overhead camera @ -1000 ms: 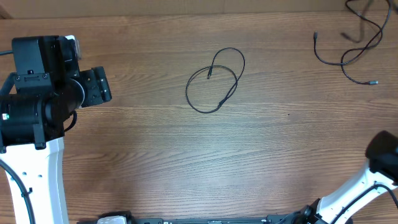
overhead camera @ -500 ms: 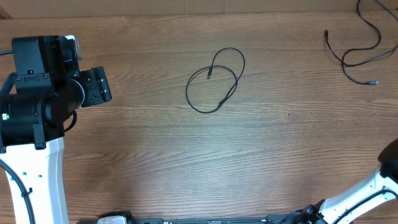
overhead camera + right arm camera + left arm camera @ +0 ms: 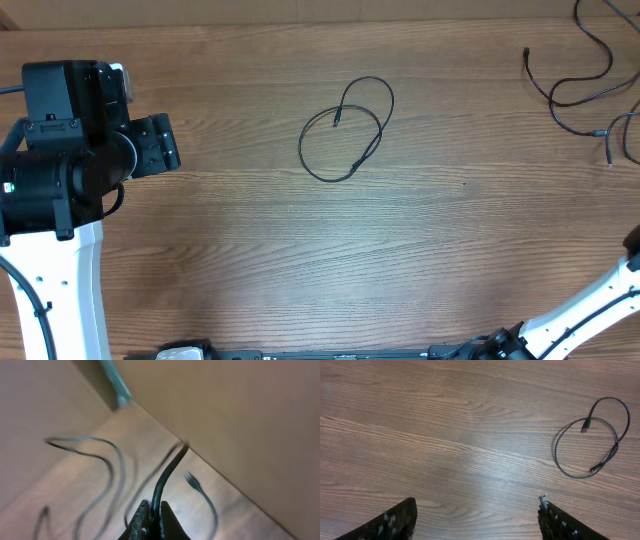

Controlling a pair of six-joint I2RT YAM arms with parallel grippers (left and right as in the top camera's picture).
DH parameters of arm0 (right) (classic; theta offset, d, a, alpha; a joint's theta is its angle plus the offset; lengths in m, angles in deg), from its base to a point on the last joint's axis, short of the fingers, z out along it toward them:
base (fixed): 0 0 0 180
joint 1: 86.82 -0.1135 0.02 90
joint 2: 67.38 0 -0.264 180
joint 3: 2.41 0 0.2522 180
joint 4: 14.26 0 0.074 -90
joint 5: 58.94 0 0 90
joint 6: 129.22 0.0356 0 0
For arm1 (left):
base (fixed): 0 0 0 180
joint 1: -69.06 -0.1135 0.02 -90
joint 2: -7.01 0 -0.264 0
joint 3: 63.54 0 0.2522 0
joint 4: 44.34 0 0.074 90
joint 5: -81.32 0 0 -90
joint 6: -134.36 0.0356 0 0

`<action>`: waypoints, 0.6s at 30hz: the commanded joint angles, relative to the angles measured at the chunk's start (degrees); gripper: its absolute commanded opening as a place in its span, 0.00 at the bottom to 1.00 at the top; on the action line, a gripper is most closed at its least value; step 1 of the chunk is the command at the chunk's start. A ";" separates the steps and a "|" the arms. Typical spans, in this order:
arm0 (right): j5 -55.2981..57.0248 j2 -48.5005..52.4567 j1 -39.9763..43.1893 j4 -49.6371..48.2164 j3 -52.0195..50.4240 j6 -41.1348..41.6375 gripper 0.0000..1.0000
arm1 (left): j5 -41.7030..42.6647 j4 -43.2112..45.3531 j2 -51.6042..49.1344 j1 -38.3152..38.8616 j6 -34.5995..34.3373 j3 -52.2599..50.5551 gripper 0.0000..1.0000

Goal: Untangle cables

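A thin black cable (image 3: 301, 152) lies coiled in a loose double loop at the table's middle; in the left wrist view its plug (image 3: 585, 426) shows at the upper right. My left gripper (image 3: 477, 521) hovers open over bare wood, well to the left of that loop. More cable strands (image 3: 600, 132) trail at the far right corner. My right gripper (image 3: 154, 511) is shut on one black cable (image 3: 167, 472) that rises from its jaws. Other strands (image 3: 107, 460) and a plug end (image 3: 192, 480) lie blurred on the wood beyond it. In the overhead view the right gripper is out of frame.
A plain beige wall (image 3: 240, 420) stands along the table's far edge beside the right gripper. The left arm's black body (image 3: 70, 150) fills the table's left side. The right arm's white link (image 3: 590, 305) crosses the near right corner.
The right arm has slid out past the right edge. The corner strands were dragged right, and a new strand now shows at the right edge. The left arm barely moved.
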 commanded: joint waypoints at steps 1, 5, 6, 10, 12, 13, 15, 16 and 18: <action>0.39 -0.04 0.72 -1.33 -4.15 -0.50 0.04 | -0.13 0.42 0.61 0.26 1.27 1.20 0.77; 0.61 -0.04 0.72 -3.52 -10.64 -1.99 0.04 | -0.11 0.04 0.61 0.26 1.22 1.20 0.77; 1.51 -0.04 0.76 -4.66 -12.94 -1.99 0.04 | -0.13 -0.52 0.61 0.26 1.25 1.20 0.77; 0.70 -0.04 0.76 -4.81 -15.72 -1.90 1.00 | -0.13 -0.83 0.61 0.26 1.29 1.20 0.77; -2.36 -0.09 0.76 -4.72 -15.67 -1.95 1.00 | -0.15 -0.68 0.61 0.26 1.31 1.20 0.77; -3.96 -0.37 0.76 -4.76 -15.56 -1.97 1.00 | -0.15 -0.66 0.61 0.26 1.29 1.20 0.77; -7.43 -1.46 0.76 -4.52 -14.62 -1.97 1.00 | -0.15 -0.68 0.61 0.26 1.29 1.20 0.77; -8.85 -2.25 0.76 -4.42 -14.16 -1.97 1.00 | -0.15 -0.68 0.61 0.26 1.29 1.20 0.77; -12.41 -5.03 0.61 -4.31 -13.07 -1.95 1.00 | -0.15 -0.66 0.61 0.26 1.29 1.20 0.77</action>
